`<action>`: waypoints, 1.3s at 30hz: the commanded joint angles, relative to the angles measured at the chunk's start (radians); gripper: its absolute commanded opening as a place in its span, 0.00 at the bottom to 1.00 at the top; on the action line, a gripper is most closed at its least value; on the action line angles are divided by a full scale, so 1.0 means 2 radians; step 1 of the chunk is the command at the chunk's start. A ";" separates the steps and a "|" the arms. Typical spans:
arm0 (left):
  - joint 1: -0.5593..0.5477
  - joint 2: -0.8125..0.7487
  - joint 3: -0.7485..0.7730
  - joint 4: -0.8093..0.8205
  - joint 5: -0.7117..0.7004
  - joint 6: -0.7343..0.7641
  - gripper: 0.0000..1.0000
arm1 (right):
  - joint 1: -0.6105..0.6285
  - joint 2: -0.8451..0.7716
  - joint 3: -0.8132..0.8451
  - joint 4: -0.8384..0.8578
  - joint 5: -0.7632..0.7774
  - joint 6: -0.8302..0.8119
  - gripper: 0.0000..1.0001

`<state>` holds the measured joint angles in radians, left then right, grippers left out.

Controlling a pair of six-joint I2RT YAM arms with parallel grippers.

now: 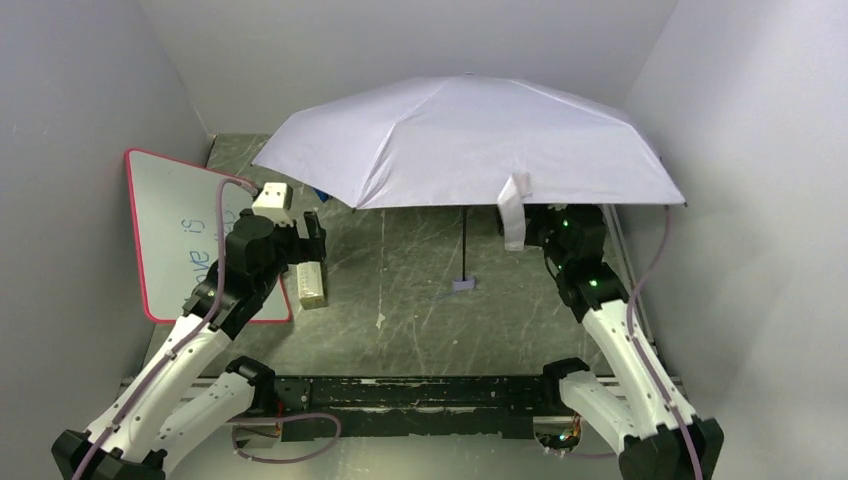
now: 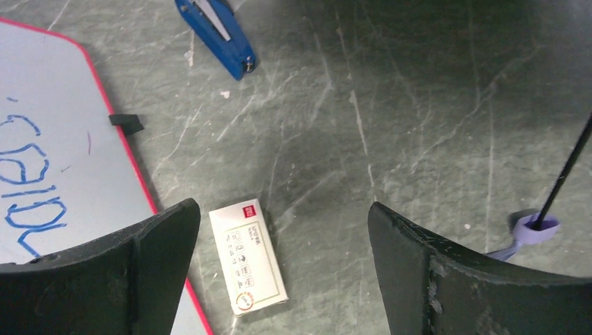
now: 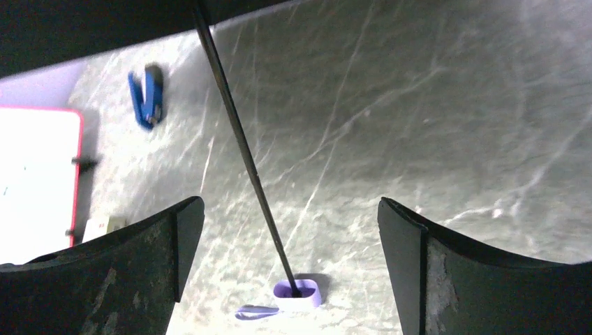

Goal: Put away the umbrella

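Found left claw (image 2: 283, 213) and right claw (image 3: 290, 206) gaping, gripping nothing; ahead of right claw, open umbrella's (image 1: 470, 140) thin black shaft (image 3: 241, 139), lavender handle (image 3: 299, 293) on scratched, marbled grey-green counter (image 3: 433, 105).

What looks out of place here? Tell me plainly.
The umbrella stands fully open, its handle resting on the table and its closure strap dangling unfastened at the near edge. Odd for something meant to be put away.

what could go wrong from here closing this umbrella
1. The open umbrella seems to stand on its small handle; nudging the thin shaft might topple it.
2. The right pincer, open, sits under the canopy edge near the hanging strap and might snag it.
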<state>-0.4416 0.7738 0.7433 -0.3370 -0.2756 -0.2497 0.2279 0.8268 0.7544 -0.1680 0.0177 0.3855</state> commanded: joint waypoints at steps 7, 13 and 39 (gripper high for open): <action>0.005 -0.018 -0.019 0.034 0.053 0.002 0.92 | -0.003 0.112 -0.035 0.159 -0.129 0.021 0.99; 0.005 -0.017 -0.026 0.033 0.059 0.002 0.92 | -0.002 0.210 -0.009 0.232 -0.156 0.036 0.94; 0.006 -0.039 -0.012 -0.002 0.026 -0.055 0.98 | 0.014 0.422 0.194 0.307 -0.198 0.069 0.23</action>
<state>-0.4397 0.7143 0.6960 -0.3325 -0.2058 -0.3290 0.2523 1.6978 1.1088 0.4370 -0.3756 0.4984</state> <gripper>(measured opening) 0.982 0.316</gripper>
